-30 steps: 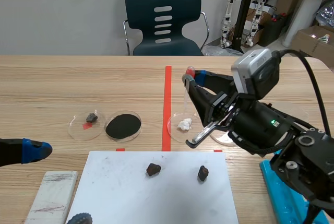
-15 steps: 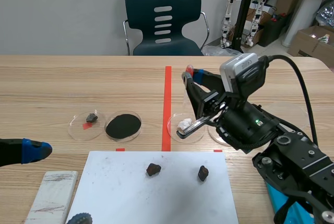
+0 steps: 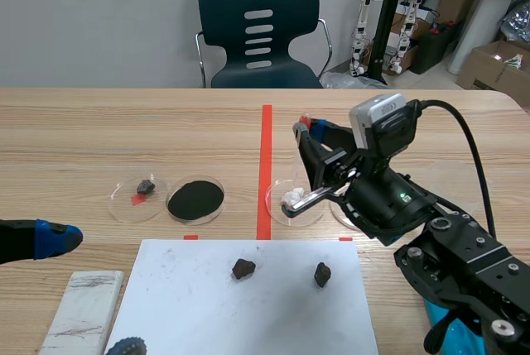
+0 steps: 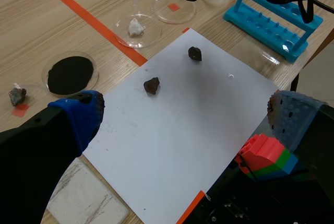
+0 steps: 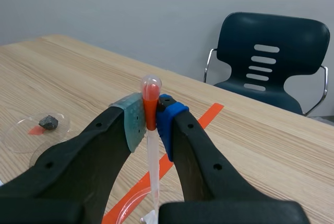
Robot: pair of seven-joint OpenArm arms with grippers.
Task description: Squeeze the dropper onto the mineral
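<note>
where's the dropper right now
In the right wrist view the dropper is clamped upright in the right tool, tip pointing down at the white mineral in the petri dish beside the orange-red tape line.

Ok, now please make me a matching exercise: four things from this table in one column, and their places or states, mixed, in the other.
1. dropper
2. white mineral
3. black powder
4. grey stone

A. beside a small red square
B. clamped in the right pincer
C. just below the dropper's tip
D. spread flat in a round layer

Pairs: 1-B, 2-C, 3-D, 4-A.
</note>
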